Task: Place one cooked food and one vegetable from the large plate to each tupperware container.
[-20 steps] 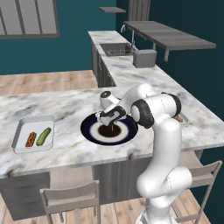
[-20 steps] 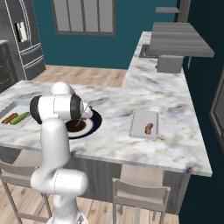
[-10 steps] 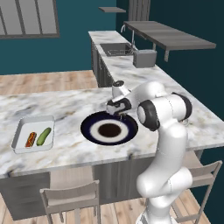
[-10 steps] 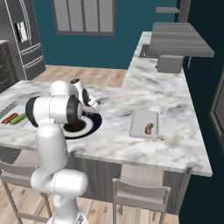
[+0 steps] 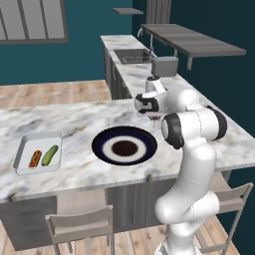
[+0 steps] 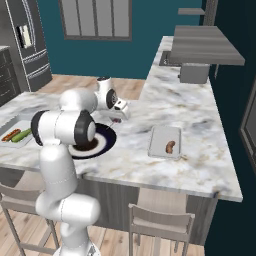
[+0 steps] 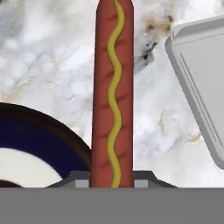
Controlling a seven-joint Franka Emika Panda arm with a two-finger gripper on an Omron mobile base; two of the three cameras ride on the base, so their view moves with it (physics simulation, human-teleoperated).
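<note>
Marble bench [image 5: 74,119] carries the large plate [image 5: 124,146] at centre frame in the left base view, its dark middle bare. At far left sits a tupperware container [image 5: 24,149] holding a hot dog [image 5: 34,158] and a cucumber [image 5: 49,155] side by side. In the right base view, a second tupperware container [image 6: 159,137] right of centre holds a brown vegetable [image 6: 170,147]. The tool [image 7: 112,183] is clenched on a mustard-striped hot dog [image 7: 113,87], over bare bench between plate and the second container.

Red-brown hot dog [image 7: 112,87], wavy yellow stripe
</note>
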